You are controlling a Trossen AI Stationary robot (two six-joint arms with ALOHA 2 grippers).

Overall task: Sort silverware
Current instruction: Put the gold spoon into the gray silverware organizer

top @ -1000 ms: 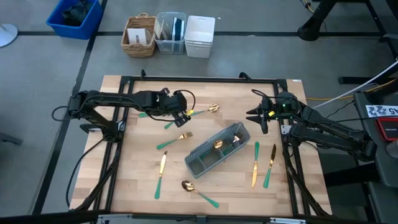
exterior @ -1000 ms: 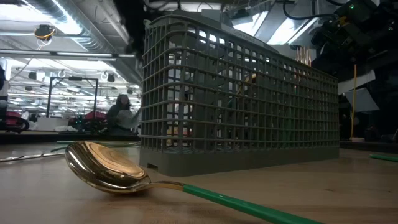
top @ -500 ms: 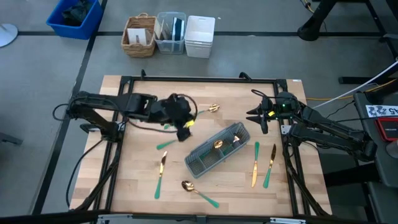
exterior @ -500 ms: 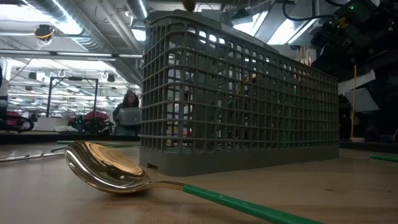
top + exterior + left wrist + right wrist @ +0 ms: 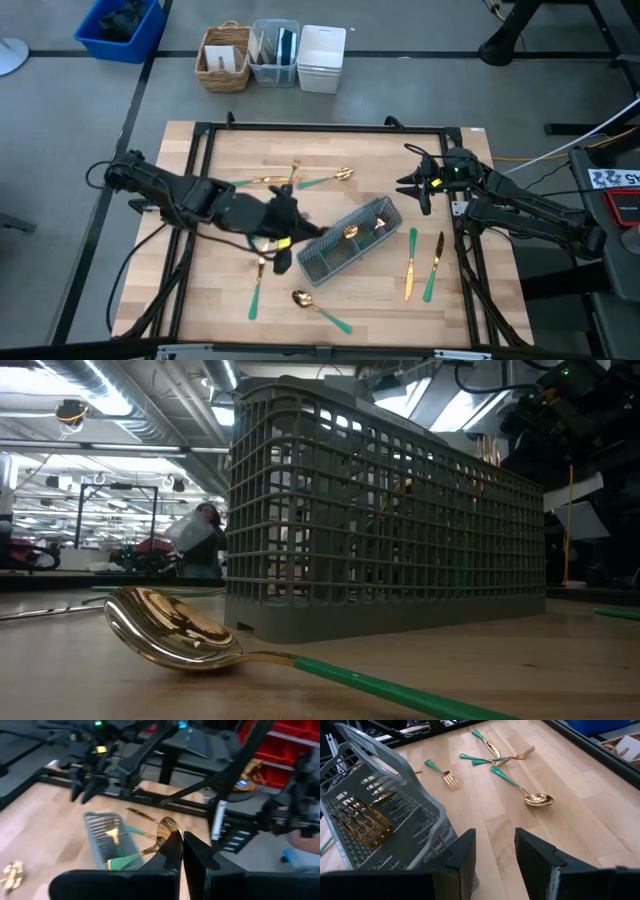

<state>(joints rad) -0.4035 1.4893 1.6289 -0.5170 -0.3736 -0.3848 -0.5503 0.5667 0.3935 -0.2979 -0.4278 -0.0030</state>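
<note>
Swinging across from the far side of the counter (image 5: 220, 290), the left tool (image 5: 178, 851) now hangs at the near end of the grey caddy (image 5: 350, 242), fingers pinching a gold-headed, green-handled spoon (image 5: 165, 835). Right tool (image 5: 494, 851) waits partly open beside the caddy's far end. Other silverware lies scattered: a spoon (image 5: 318, 308) near the front edge, two knives (image 5: 422, 262) right of the caddy
</note>
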